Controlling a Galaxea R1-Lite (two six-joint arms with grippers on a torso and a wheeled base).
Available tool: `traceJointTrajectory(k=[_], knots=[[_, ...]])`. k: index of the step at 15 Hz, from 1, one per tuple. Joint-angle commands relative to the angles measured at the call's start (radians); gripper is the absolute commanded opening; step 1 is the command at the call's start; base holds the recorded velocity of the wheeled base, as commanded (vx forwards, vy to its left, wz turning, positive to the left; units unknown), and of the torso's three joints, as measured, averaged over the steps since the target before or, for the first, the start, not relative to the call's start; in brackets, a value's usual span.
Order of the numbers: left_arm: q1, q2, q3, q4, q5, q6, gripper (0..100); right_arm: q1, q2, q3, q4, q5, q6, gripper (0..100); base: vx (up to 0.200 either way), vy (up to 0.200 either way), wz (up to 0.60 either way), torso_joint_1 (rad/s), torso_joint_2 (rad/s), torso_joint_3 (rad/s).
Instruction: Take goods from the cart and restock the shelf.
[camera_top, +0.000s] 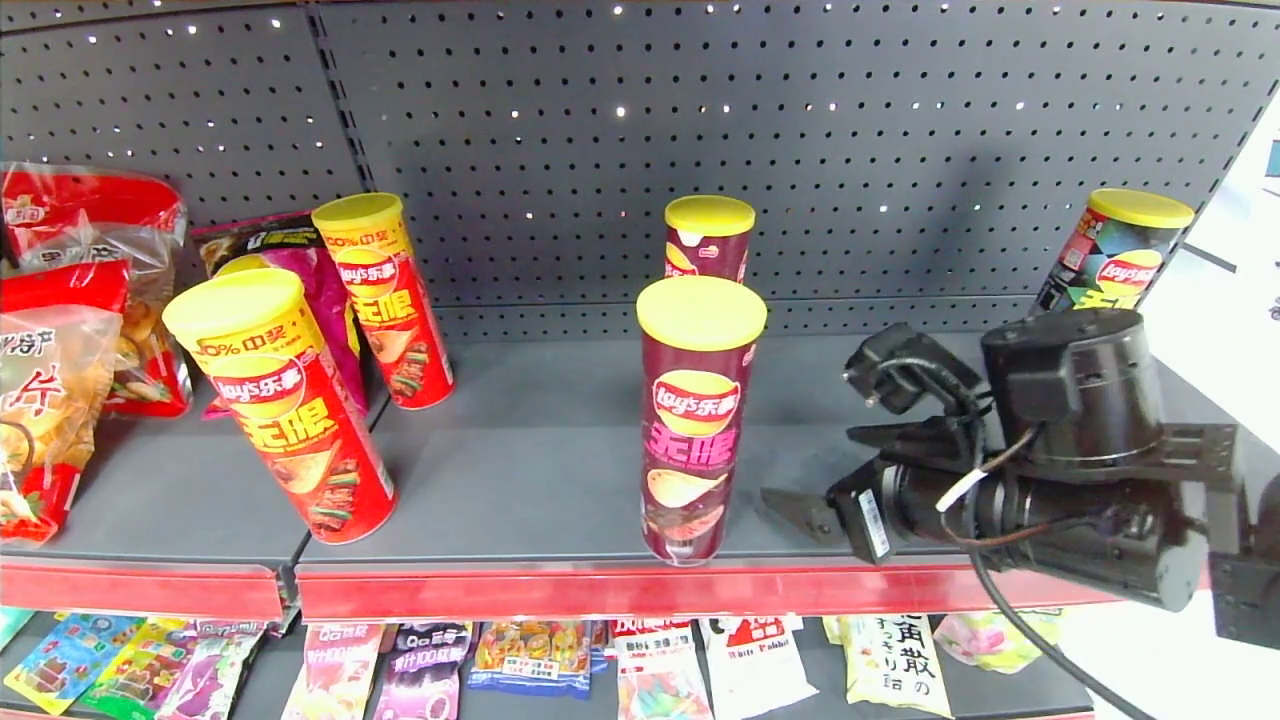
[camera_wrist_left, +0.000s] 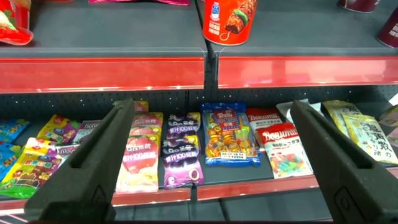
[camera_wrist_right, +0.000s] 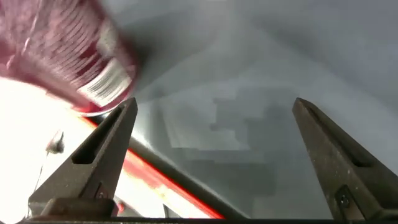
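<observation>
A maroon chips can (camera_top: 697, 420) with a yellow lid stands upright at the front of the grey shelf (camera_top: 540, 460). My right gripper (camera_top: 822, 475) is open just right of it, level with its lower half and not touching. In the right wrist view the maroon can (camera_wrist_right: 68, 50) lies beyond one finger, outside the open right gripper (camera_wrist_right: 214, 102), above the shelf's red front edge (camera_wrist_right: 161, 180). My left gripper (camera_wrist_left: 211, 102) is open and holds nothing, facing the lower shelf's candy bags (camera_wrist_left: 230, 134) below a red can (camera_wrist_left: 230, 18).
A second maroon can (camera_top: 708, 238) stands at the back. Two red cans (camera_top: 285, 400) (camera_top: 385, 300) stand on the left, next to snack bags (camera_top: 60, 330). A dark can (camera_top: 1115, 250) stands at the far right. Bare shelf lies between the red and maroon cans.
</observation>
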Motion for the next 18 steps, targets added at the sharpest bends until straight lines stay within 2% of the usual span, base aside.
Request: traceJointTrajectory(k=[1, 4, 7, 8, 10, 12, 14, 17, 18], knots=[[0.000, 0.001, 0.000, 0.000, 0.001, -0.002, 100, -0.060, -0.169, 0.025, 0.000, 0.003, 0.002, 100, 0.000, 0.000, 0.00, 0.000, 0.00, 0.000], [0.002, 0.001, 0.000, 0.000, 0.000, -0.001, 100, -0.155, -0.488, 0.189, 0.004, 0.006, -0.005, 100, 0.000, 0.000, 0.00, 0.000, 0.00, 0.000], [0.000, 0.001, 0.000, 0.001, 0.000, -0.002, 100, -0.312, -0.905, 0.389, 0.070, -0.002, -0.024, 100, 0.000, 0.000, 0.00, 0.000, 0.00, 0.000], [0.000, 0.003, 0.000, 0.001, -0.002, -0.002, 100, -0.379, -1.038, 0.407, 0.145, -0.002, -0.049, 100, 0.000, 0.000, 0.00, 0.000, 0.00, 0.000], [-0.008, 0.001, 0.000, 0.000, -0.031, 0.002, 100, -0.534, -1.252, 0.378, 0.383, -0.005, -0.054, 100, 0.000, 0.000, 0.00, 0.000, 0.00, 0.000], [-0.008, 0.001, 0.000, -0.003, -0.042, 0.015, 100, -0.634, -1.397, 0.346, 0.578, 0.004, -0.055, 100, 0.000, 0.000, 0.00, 0.000, 0.00, 0.000], [-0.008, 0.001, -0.002, -0.002, -0.040, 0.015, 100, -0.654, -1.491, 0.396, 0.650, -0.014, -0.055, 100, 0.000, 0.000, 0.00, 0.000, 0.00, 0.000], [-0.006, 0.001, 0.000, -0.005, -0.038, 0.015, 100, -0.663, -1.571, 0.600, 0.604, 0.004, -0.029, 100, 0.000, 0.000, 0.00, 0.000, 0.00, 0.000], [-0.008, 0.001, 0.002, -0.003, -0.042, 0.018, 100, -0.660, -1.564, 0.608, 0.575, 0.066, -0.017, 100, 0.000, 0.000, 0.00, 0.000, 0.00, 0.000]])
